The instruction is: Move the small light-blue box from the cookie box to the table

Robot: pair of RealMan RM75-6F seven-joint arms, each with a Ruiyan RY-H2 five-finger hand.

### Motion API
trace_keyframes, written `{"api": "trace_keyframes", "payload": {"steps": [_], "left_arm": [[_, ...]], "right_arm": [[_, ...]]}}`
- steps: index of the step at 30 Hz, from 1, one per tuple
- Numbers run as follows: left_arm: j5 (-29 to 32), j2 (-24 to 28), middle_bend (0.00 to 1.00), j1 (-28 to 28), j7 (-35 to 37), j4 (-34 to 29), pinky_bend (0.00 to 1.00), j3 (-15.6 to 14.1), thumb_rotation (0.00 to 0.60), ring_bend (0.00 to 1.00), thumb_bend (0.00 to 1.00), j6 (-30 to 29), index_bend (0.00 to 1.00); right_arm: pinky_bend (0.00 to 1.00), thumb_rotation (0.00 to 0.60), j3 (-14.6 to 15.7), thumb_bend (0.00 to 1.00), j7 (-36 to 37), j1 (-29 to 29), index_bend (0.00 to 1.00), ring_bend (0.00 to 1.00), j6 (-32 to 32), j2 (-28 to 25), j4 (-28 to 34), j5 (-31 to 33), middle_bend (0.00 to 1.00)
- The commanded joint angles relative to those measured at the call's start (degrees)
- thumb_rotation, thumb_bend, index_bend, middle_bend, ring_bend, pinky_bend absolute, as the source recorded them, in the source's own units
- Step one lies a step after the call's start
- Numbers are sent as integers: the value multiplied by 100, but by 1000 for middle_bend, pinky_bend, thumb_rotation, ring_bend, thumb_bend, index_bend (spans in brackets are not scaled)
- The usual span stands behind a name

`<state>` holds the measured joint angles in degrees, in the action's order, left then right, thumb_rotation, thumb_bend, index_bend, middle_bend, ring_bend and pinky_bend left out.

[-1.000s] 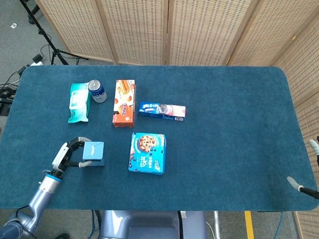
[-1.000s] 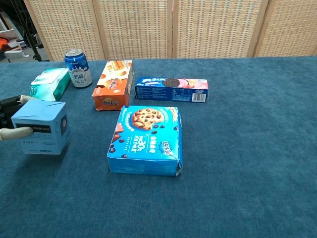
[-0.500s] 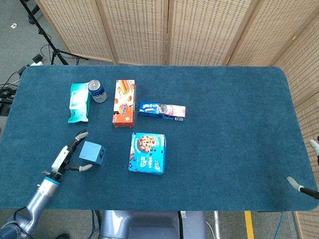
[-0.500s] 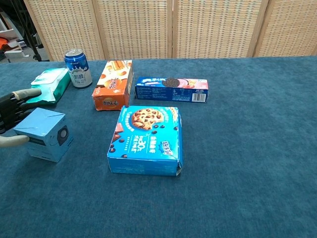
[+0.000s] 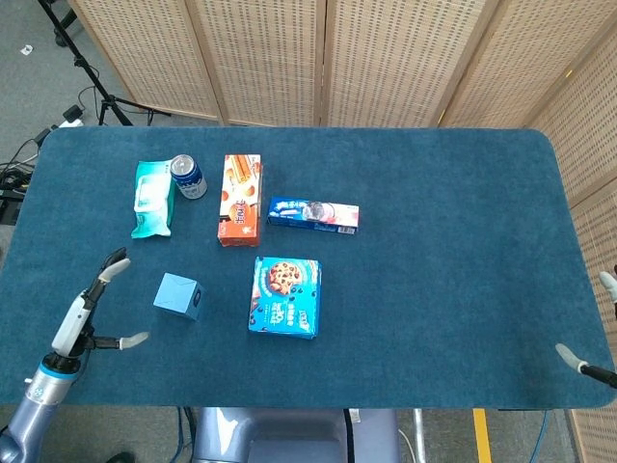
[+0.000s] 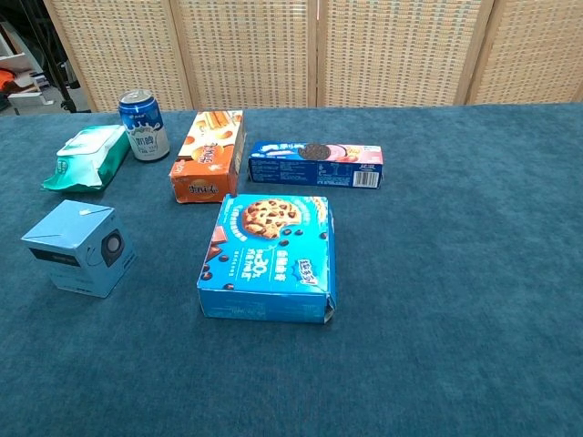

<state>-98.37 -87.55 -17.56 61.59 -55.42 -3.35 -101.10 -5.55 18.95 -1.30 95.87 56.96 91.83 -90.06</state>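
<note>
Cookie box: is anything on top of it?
Nothing lies on the cookie box; its printed lid shows in full. The small light-blue box stands on the table to its left, apart from it.

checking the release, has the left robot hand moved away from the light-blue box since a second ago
Yes. The left robot hand has pulled back left, toward the near table edge, off the light-blue box, judged against the cookie box.
</note>
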Motion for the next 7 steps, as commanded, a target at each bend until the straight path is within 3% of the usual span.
{"api": "trace_keyframes", "payload": {"steps": [1,3,7], "left_arm": [[273,1859,0,232,-3434,-2382,0,-41,600,0,0,603,65],[609,2365,0,309,-4461,-3163,0,-126,600,0,0,1002,10],[1165,2886,0,418,-5165,-4003,0,-210,600,0,0,1440,0]], "right_arm": [[0,600,5,0,-12,-8,0,0,20,4,5,-14,0],[0,600,5,0,-26,-10,0,0,22,8,8,-11,0],[0,600,9,0,-63,-9,0,0,25,18,15,-19,0]]}}
